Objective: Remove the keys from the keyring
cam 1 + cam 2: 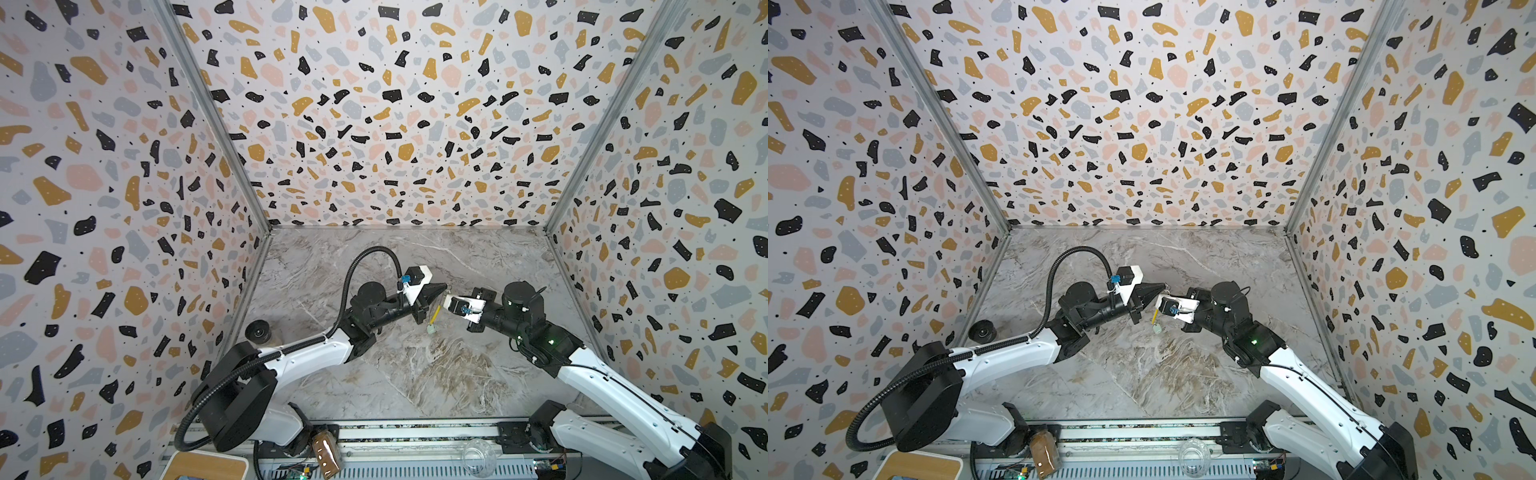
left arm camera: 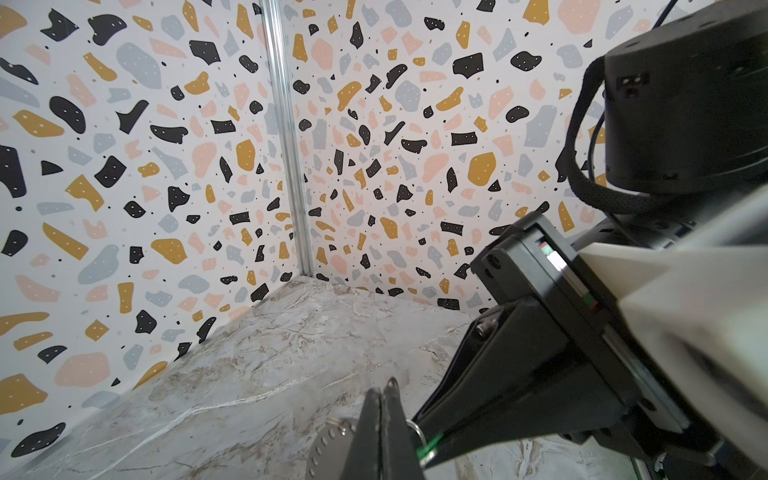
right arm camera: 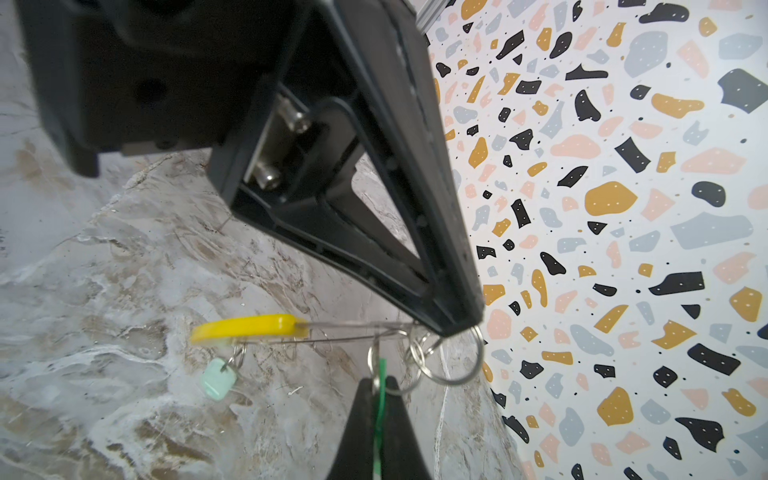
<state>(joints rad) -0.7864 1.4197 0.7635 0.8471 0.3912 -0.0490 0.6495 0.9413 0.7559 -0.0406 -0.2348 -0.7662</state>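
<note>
The keyring (image 3: 353, 332) hangs in the air between both grippers, a thin metal hoop seen edge-on with a yellow sleeve (image 3: 249, 325). My left gripper (image 2: 384, 388) is shut on its dotted rim (image 2: 328, 442); its fingertips (image 3: 457, 324) meet the wire in the right wrist view. My right gripper (image 3: 380, 384) is shut on the bright green tag (image 3: 379, 409) of one key. The pale mint tag (image 3: 216, 380) of the other key dangles below the sleeve. Both top views show the grippers tip to tip, left gripper (image 1: 444, 286) and right gripper (image 1: 448, 300), with the mint tag (image 1: 431, 329) beneath.
A dark tape roll (image 1: 259, 331) stands by the left wall. Along the front rail are a brown jar (image 1: 326, 451), a clear glass (image 1: 478, 457) and a wooden tray (image 1: 203, 465). Patterned walls close three sides of the marble table (image 1: 415, 374).
</note>
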